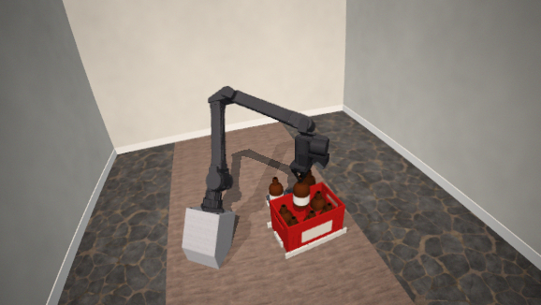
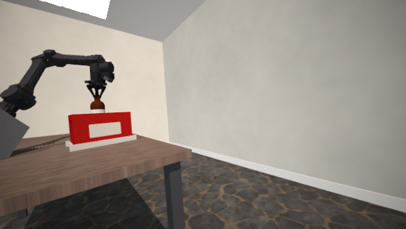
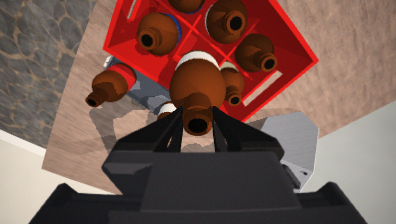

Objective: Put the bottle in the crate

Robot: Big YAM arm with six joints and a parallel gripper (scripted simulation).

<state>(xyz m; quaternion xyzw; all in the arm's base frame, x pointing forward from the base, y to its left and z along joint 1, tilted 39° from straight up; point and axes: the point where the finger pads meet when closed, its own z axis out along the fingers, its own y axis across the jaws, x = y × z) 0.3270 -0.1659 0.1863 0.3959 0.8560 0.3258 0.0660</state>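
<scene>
My gripper (image 3: 197,111) is shut on the neck of a brown bottle with a white label band (image 3: 197,85) and holds it upright over the back part of the red crate (image 1: 306,214). In the top view the held bottle (image 1: 301,193) hangs with its lower part near the crate's rim, and my gripper (image 1: 299,177) grips its top. In the exterior view the bottle (image 2: 97,105) shows just above the crate (image 2: 100,127). Several brown bottles (image 3: 159,31) stand in the crate's slots. Another bottle (image 1: 275,187) stands on the tray behind the crate.
A flat white tray (image 1: 312,247) lies under and around the crate. A bottle with a red label (image 3: 109,84) stands outside the crate in the wrist view. The arm's grey base block (image 1: 207,236) stands left of the crate. The table's edge (image 2: 140,165) is close in front of the crate.
</scene>
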